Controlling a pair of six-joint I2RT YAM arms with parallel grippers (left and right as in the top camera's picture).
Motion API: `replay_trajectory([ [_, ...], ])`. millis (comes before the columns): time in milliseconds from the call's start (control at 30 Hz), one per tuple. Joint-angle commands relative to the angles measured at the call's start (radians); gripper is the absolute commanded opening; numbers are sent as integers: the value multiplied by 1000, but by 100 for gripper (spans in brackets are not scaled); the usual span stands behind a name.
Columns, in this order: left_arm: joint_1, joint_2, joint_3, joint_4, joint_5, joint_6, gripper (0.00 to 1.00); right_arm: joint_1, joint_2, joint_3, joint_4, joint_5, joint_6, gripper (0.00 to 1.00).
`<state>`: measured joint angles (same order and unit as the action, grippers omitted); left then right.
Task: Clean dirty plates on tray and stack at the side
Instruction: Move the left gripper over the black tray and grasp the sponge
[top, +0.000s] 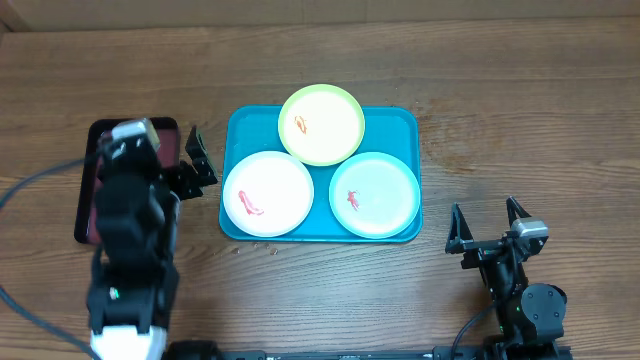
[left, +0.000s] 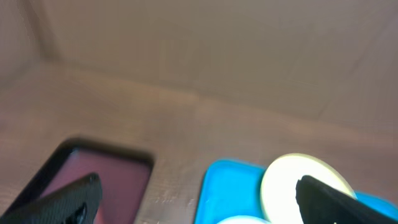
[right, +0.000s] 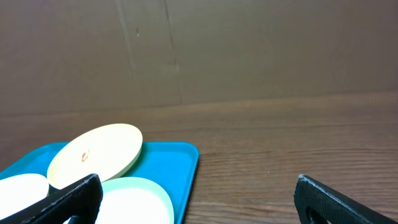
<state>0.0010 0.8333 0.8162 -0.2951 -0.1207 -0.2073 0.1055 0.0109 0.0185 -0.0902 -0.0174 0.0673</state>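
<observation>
Three round plates lie on the turquoise tray (top: 400, 128): a yellow-green plate (top: 322, 124) at the back, a white plate (top: 268, 194) front left, a pale mint plate (top: 374, 194) front right. Each has a small red smear. My left gripper (top: 196, 162) is open and empty, just left of the tray, over the edge of a dark red tray (top: 92, 190). My right gripper (top: 488, 226) is open and empty, right of the tray near the front. The left wrist view shows the turquoise tray (left: 230, 186) and the yellow-green plate (left: 283, 180). The right wrist view shows the yellow-green plate (right: 93, 152), the mint plate (right: 137, 199) and the tray (right: 177, 162).
The dark red tray (left: 106, 171) lies at the left under my left arm. A cable runs off the table's left side. A brown cardboard wall stands behind the wooden table (top: 520, 120).
</observation>
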Motion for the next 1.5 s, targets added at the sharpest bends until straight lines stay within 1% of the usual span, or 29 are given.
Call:
replay_trajectory([
  [0,68,169,251,-227,-55,-47,100,1,-8,-10,6,13,5,100],
  [67,122,282,392,-385,-55,-63,100,1,-8,-10,6,13,5,100],
  [100,145,327,444,-430,-54,-63,100,1,-8,-10,6,13,5,100],
  [167,188,415,539,-498,-18,-63,100,1,-8,-10,6,13,5,100],
  [233,214,479,595,-533,39,-63,100,1,-8,-10,6,13,5,100],
  [367,232,569,605,-507,24,-76,100,1,-8,-10,6,13,5,100],
  [467,279,640,605,-500,-15,-176,100,1,-8,-10,6,13,5,100],
  [500,316,689,605,-502,-53,-235,100,1,-8,-10,6,13,5,100],
  [600,386,791,605,-476,-76,-291,100,1,-8,-10,6,13,5,100],
  [833,414,970,605,-459,-68,-290,100,1,-8,-10,6,13,5,100],
  [1067,411,1121,605,-423,11,-287,98,1,-8,-10,6,13,5,100],
  [1100,411,1133,605,-418,15,-287,97,1,-8,-10,6,13,5,100],
  [1300,411,1201,605,-411,21,-287,83,1,-8,-10,6,13,5,100],
  [1467,411,1228,605,-415,92,-287,81,1,-8,-10,6,13,5,100],
])
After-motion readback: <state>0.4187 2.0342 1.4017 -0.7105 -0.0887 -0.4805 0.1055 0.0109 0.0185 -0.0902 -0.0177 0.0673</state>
